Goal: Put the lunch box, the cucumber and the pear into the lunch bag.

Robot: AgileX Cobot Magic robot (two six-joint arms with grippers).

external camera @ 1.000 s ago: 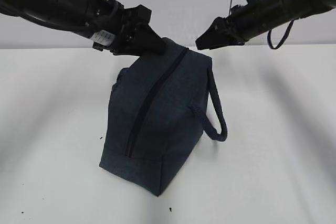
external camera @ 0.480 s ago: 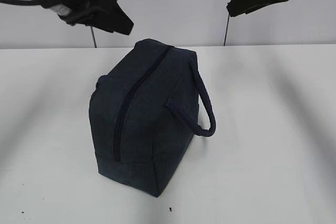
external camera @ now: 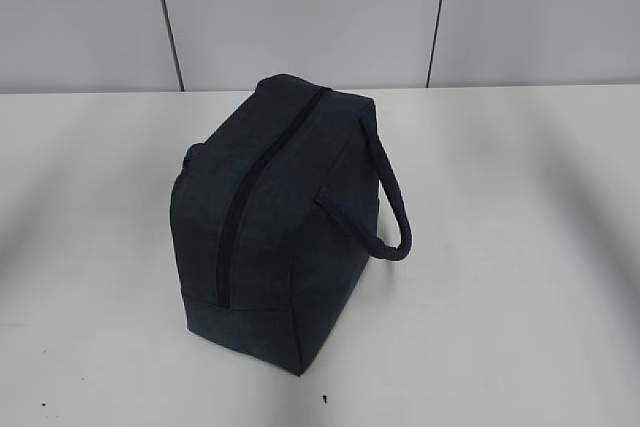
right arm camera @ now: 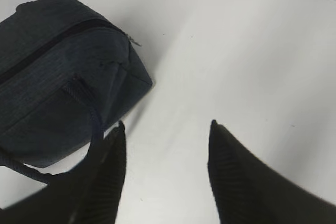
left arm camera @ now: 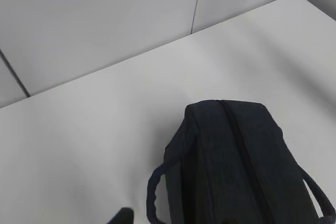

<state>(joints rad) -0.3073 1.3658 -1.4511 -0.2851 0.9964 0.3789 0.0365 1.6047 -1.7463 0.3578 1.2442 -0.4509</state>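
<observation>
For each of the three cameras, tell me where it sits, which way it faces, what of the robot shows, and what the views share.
Exterior: in front of the white table, slanting down at the dark navy fabric lunch bag; arm ends in both top corners.
Left wrist: high, looking down at the bag's end, table and wall; only a sliver of the left tool.
Right wrist: above the table, looking down past the open right tool at the bag's zipper end.
Shared: all three show the zipped bag.

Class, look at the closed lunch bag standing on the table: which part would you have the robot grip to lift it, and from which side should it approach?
Grip the looped strap handle on the lunch bag, coming from the right side. It stands out from the bag's wall as an open loop, so the open right hand could close around it; the fabric walls offer little to pinch.
</observation>
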